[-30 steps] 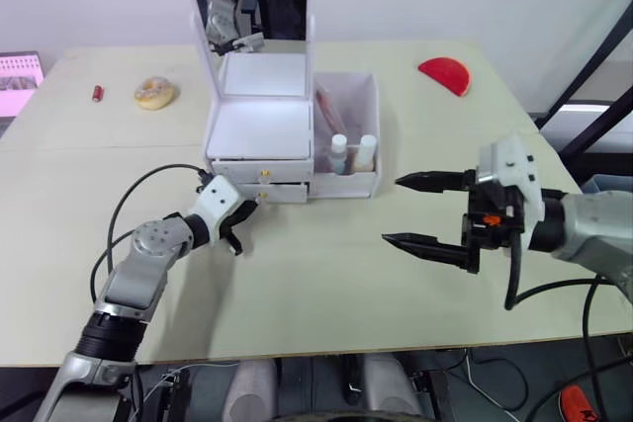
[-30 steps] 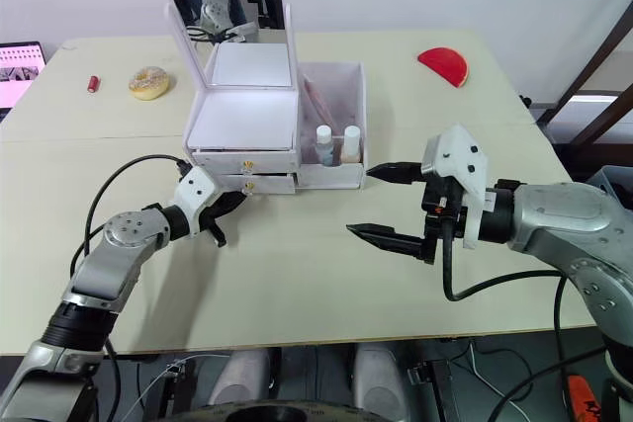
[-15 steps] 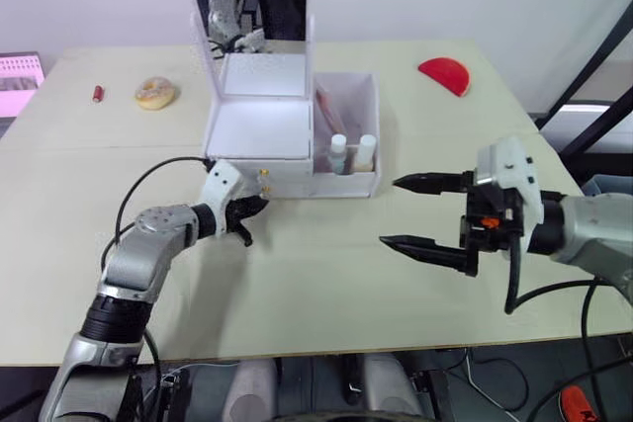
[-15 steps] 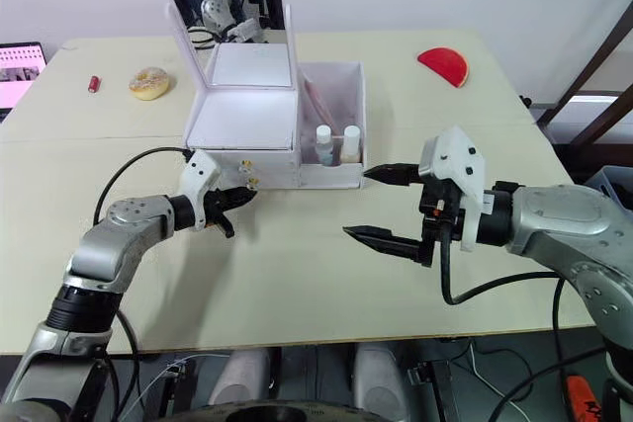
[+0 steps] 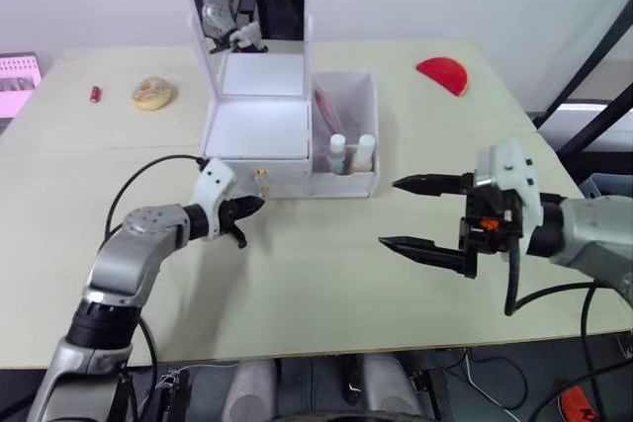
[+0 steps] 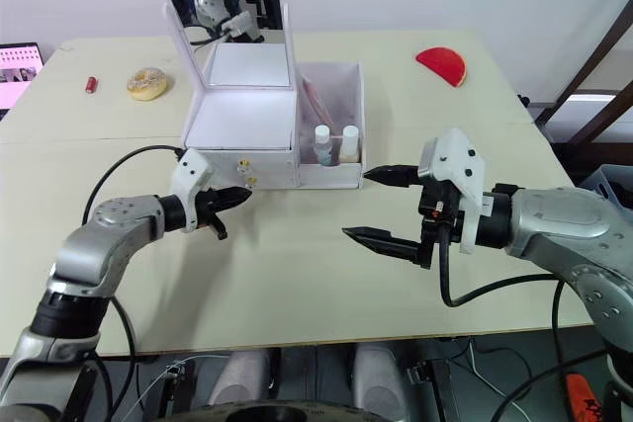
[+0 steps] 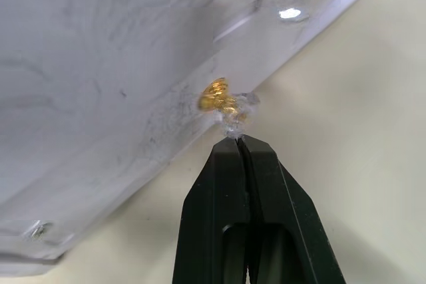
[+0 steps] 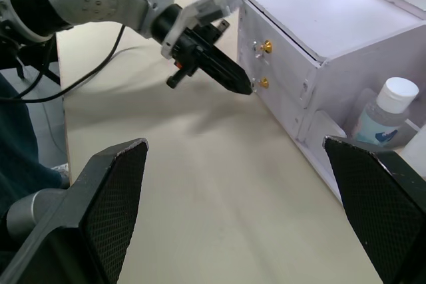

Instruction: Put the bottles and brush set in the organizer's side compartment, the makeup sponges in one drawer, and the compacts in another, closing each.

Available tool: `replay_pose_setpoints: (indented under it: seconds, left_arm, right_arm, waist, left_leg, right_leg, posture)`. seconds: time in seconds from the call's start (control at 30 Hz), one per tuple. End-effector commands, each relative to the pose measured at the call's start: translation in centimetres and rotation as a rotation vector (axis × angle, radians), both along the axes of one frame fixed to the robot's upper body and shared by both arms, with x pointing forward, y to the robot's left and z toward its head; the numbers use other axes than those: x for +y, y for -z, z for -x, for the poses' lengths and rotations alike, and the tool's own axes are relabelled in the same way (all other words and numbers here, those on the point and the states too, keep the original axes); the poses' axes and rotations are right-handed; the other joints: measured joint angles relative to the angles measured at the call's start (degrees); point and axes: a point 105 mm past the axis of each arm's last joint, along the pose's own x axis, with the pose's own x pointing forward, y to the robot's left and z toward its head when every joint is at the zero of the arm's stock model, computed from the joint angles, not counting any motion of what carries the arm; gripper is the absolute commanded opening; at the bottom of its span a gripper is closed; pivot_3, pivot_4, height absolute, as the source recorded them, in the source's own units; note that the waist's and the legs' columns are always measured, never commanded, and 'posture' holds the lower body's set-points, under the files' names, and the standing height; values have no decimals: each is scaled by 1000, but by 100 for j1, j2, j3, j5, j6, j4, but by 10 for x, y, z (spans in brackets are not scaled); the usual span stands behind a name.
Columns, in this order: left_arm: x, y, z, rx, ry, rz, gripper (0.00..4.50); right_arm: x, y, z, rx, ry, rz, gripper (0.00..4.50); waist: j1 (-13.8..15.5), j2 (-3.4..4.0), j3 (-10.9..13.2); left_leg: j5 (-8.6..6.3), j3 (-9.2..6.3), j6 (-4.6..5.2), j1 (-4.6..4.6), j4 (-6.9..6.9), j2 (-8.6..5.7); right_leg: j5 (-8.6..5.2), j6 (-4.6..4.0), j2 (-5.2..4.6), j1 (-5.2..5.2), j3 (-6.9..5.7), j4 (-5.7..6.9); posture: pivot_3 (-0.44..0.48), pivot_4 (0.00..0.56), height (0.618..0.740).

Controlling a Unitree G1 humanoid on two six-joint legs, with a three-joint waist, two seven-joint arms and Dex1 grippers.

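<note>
The white organizer (image 5: 259, 131) stands mid-table with its mirror lid up and both drawers flush. Two bottles (image 5: 339, 152) and the brush set (image 5: 326, 109) stand in its side compartment (image 5: 374, 116). My left gripper (image 5: 256, 204) is shut, its tip right at the lower drawer's gold knob (image 7: 216, 96), with nothing held. My right gripper (image 5: 389, 211) hangs wide open to the right of the organizer, holding nothing. The makeup sponges and compacts are out of view.
A red half-round object (image 5: 443, 73) lies at the back right. A pale ring-shaped item (image 5: 153, 92) and a small red stick (image 5: 97, 94) lie at the back left. A black cable (image 5: 148, 173) loops from my left wrist over the table.
The lower drawer, sticking out a second ago, has slid flush under my left gripper's push. The left elbow has swung outward. The right gripper has not moved.
</note>
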Motion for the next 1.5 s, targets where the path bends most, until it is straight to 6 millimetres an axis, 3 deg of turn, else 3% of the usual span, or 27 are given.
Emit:
replay_pose_setpoints:
  seconds: [0.03,0.1,0.27,0.43,0.53,0.7,0.77,1.03,1.23,1.5]
  left_arm:
    - [2,-54,17,-195,78,62,34]
    - [7,-59,24,-194,85,76,34]
    - [41,-77,64,-119,143,108,34]
    - [116,-79,77,-80,-54,29,34]
    - [165,-90,86,-96,-222,26,788]
    - [197,-79,115,-15,-312,24,3447]
    - [205,-78,121,-21,-350,23,4439]
    - [205,-78,126,-41,-358,38,4439]
    - [201,-89,126,-70,-340,35,4439]
    - [200,-81,129,-37,-326,-3,4439]
  right_arm:
    - [-7,-8,0,-42,17,2,4500]
    - [-11,-8,-2,-39,28,3,4500]
    - [-37,-8,-12,-34,106,24,4500]
    - [-70,-3,-20,-17,212,53,4500]
    - [-97,4,-20,4,293,71,4500]
    - [-143,23,-20,35,434,93,4500]
    - [-156,25,-19,41,469,97,4500]
    - [-159,23,-24,40,448,71,4500]
    - [-155,18,-23,44,419,68,4500]
    - [-151,19,-23,54,403,68,4500]
  waist:
    - [12,0,0]
    - [7,1,-1]
    - [-45,-2,0]
    - [-11,0,0]
    - [9,-1,0]
    - [-15,1,0]
    - [-9,-1,0]
    - [-36,11,6]
    - [-45,10,6]
    - [-28,14,6]
  left_leg:
    - [0,0,0,-1,0,0]
    - [0,-1,0,-2,-1,0]
    - [-1,5,0,7,-4,1]
    - [-1,5,-1,11,-4,1]
    - [-1,5,-1,6,-3,1]
    - [-3,24,-4,-5,-7,1]
    - [-3,25,-4,-7,-9,1]
    - [-4,25,-6,3,-7,5]
    - [-4,27,-6,-1,-9,5]
    - [-4,27,-5,-2,-17,5]
  right_leg:
    - [0,0,0,0,0,-1]
    - [0,0,0,0,0,-3]
    - [-2,3,0,-1,2,-4]
    - [-15,22,-1,-4,1,-2]
    - [-16,22,-3,-6,0,-9]
    - [-15,22,-15,-11,2,-29]
    - [-16,22,-15,-13,2,-31]
    - [-16,23,-13,-17,2,-28]
    - [-16,23,-14,-16,3,-31]
    - [-16,22,-13,-20,2,-26]
  posture:
    - [0,150,739]
    - [0,150,739]
    - [0,150,739]
    - [0,150,739]
    - [0,150,739]
    - [0,150,739]
    - [0,150,739]
    - [0,150,739]
    - [0,150,739]
    - [0,150,739]
